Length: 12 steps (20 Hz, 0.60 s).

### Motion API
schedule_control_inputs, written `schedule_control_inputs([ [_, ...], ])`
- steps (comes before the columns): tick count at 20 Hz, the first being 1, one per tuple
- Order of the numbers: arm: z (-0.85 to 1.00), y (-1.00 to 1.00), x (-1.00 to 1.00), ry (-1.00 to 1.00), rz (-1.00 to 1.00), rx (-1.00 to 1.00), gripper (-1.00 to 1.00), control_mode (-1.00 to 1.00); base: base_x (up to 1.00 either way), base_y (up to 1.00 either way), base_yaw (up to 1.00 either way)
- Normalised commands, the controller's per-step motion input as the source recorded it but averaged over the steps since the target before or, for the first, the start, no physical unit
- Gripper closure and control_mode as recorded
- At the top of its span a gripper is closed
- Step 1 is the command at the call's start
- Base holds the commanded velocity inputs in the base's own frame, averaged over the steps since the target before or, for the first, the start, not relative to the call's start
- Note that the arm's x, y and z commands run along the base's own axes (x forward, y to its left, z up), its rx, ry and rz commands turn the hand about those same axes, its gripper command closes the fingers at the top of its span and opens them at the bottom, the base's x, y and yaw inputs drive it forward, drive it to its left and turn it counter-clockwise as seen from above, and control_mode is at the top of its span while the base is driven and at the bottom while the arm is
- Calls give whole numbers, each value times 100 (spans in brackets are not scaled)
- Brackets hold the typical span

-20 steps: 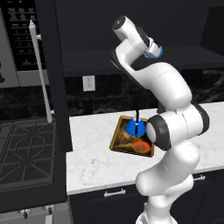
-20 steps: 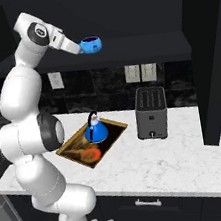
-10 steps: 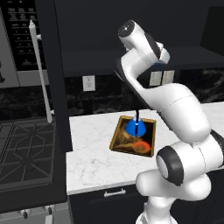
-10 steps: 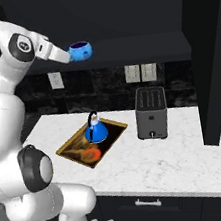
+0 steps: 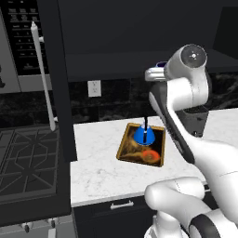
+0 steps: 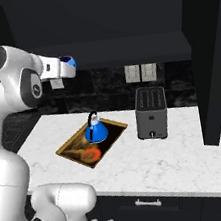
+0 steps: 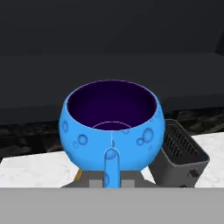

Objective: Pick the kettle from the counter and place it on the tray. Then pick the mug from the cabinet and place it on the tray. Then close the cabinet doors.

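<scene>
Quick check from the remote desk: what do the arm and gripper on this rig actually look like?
The arm is glossy white, built of rounded tube-like links with dark grey bands and round caps at the joints. No loose cables show. The gripper ends in two small grey finger pads, blocky and squared off, on a white hand.

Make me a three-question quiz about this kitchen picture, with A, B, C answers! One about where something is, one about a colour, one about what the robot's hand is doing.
1. Where is the kettle?
A. on the tray
B. on the toaster
C. in the cabinet

2. What colour is the mug inside?
A. white
B. dark purple
C. orange

3. What is the gripper doing?
A. hanging open
B. pushing a door
C. holding the mug in the air

Answers: 1 A, the kettle stands inside the tray's rim. 2 B, the hand view looks into its dark purple bowl. 3 C, the mug sits at the fingers, high above the counter.
</scene>
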Motion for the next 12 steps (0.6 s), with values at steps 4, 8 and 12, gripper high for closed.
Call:
schedule_control_inputs([
  [4, -3, 0, -97, 11, 78, -10, 100, -100, 0, 0, 0],
  [8, -13, 0, -77, 13, 82, -2, 100, -100, 0, 0, 0],
  [12, -22, 0, -14, 11, 57, -1, 100, -100, 0, 0, 0],
])
